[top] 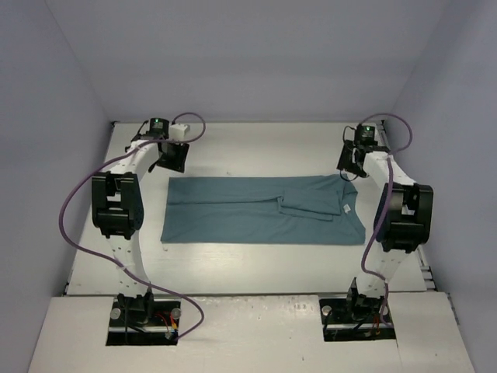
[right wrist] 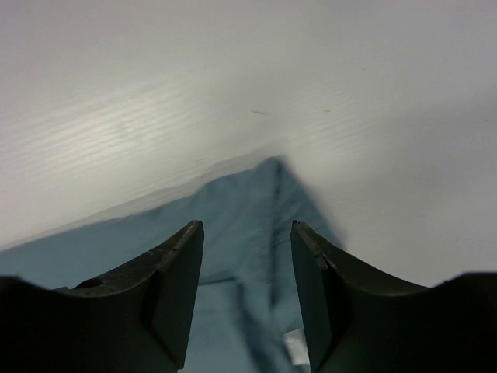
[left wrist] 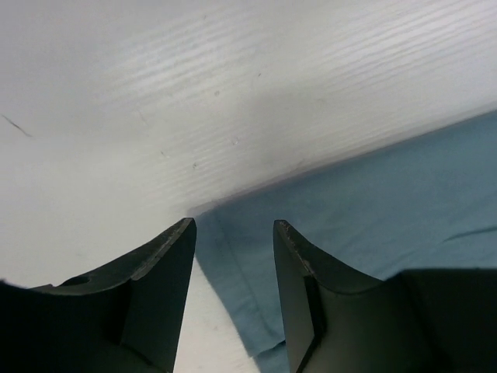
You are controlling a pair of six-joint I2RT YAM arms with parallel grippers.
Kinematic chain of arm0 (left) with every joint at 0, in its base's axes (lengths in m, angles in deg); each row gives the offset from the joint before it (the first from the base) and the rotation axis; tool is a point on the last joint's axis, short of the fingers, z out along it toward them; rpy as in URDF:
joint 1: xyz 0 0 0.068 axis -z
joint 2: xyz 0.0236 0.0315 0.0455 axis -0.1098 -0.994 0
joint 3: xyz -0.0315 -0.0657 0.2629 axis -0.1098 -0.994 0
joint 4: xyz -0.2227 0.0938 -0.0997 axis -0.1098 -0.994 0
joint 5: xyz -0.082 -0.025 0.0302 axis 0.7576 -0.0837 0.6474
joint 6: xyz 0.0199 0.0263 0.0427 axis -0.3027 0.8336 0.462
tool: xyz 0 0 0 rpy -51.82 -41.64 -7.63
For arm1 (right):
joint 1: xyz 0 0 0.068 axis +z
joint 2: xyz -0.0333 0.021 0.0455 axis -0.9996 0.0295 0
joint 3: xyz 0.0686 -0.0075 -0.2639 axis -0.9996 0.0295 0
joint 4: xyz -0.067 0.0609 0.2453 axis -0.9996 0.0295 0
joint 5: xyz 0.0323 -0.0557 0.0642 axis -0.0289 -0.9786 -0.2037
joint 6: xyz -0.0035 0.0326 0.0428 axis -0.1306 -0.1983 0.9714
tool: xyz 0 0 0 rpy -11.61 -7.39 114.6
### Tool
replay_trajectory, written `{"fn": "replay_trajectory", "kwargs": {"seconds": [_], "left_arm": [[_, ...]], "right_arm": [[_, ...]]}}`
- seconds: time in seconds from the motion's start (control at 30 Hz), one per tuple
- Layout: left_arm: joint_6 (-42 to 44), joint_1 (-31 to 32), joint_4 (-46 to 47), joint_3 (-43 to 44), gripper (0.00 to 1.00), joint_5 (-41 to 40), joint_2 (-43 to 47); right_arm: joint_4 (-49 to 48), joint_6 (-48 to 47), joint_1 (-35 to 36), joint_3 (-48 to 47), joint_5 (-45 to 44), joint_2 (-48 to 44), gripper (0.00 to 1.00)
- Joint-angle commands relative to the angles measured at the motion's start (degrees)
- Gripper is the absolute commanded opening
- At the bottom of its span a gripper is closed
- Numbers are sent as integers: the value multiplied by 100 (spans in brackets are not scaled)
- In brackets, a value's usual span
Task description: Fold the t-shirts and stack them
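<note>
The teal-blue t-shirt (top: pixel 260 210) lies flat on the white table, partly folded into a long rectangle with a sleeve folded in and a small white label (top: pixel 345 209) near its right end. My left gripper (top: pixel 172 162) is open above the shirt's far left corner, which shows between its fingers in the left wrist view (left wrist: pixel 233 233). My right gripper (top: pixel 349 165) is open above the shirt's far right corner (right wrist: pixel 268 175). The white label (right wrist: pixel 296 346) shows low in the right wrist view. Neither gripper holds anything.
The white table (top: pixel 256 148) has grey walls behind and at both sides. A step down to a lower white board (top: pixel 248 318) runs along the near edge, where both arm bases stand. Purple cables loop beside each arm.
</note>
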Motion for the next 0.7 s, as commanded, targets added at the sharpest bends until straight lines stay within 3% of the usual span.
{"fn": "replay_trajectory", "kwargs": {"seconds": [0.0, 0.3, 0.67], "left_arm": [[1059, 446, -577, 207, 43, -468, 854], [691, 641, -784, -244, 43, -827, 438], [149, 625, -1264, -202, 42, -1082, -28]], "right_arm": [[75, 902, 727, 366, -757, -1180, 52], [24, 2077, 1248, 1820, -1053, -1599, 53], [-45, 2426, 1399, 1796, -957, -589, 52]]}}
